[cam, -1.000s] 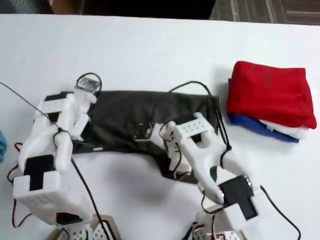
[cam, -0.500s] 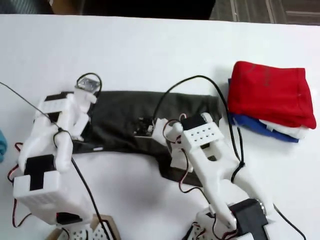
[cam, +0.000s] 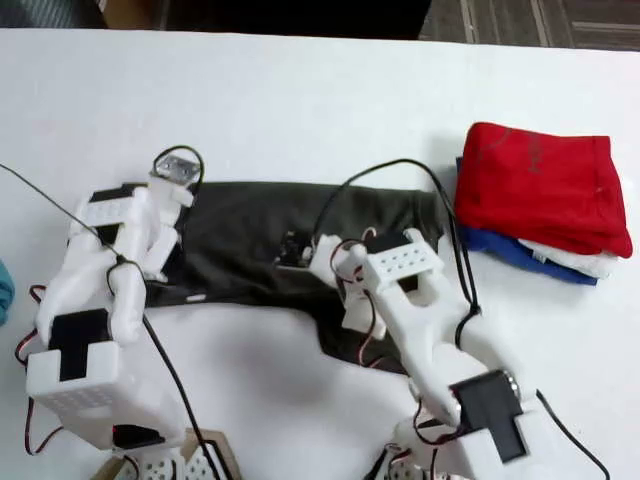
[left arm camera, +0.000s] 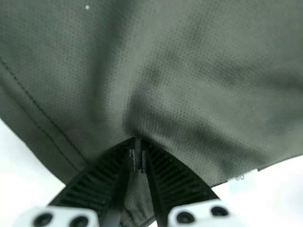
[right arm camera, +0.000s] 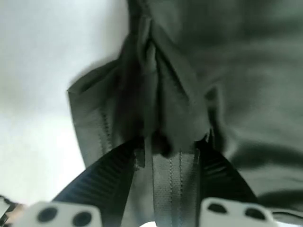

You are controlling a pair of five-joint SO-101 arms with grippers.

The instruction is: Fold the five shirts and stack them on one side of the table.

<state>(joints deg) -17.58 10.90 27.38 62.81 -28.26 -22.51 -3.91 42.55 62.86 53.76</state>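
A dark green shirt (cam: 250, 235) lies spread across the middle of the table. My left gripper (cam: 160, 262) stands at the shirt's left end. In the left wrist view it (left arm camera: 137, 153) is shut, pinching a small ridge of the cloth (left arm camera: 189, 85). My right gripper (cam: 340, 290) sits on the shirt's lower right part. The right wrist view shows it (right arm camera: 168, 146) open around a bunched fold of the shirt (right arm camera: 161, 94). At the right side of the table a folded red shirt (cam: 540, 190) tops a stack, with a blue one (cam: 500, 248) and a white one (cam: 580, 262) beneath.
Black cables (cam: 400, 175) loop over the shirt's right end close to the stack. A teal thing (cam: 4, 290) pokes in at the left edge. The far half of the white table (cam: 300, 100) is bare, up to a dark floor edge.
My right arm swung a little over the shirt and back with its gripper open around the lower right fold, and the cloth there shifted slightly. The left arm and the stack have not moved.
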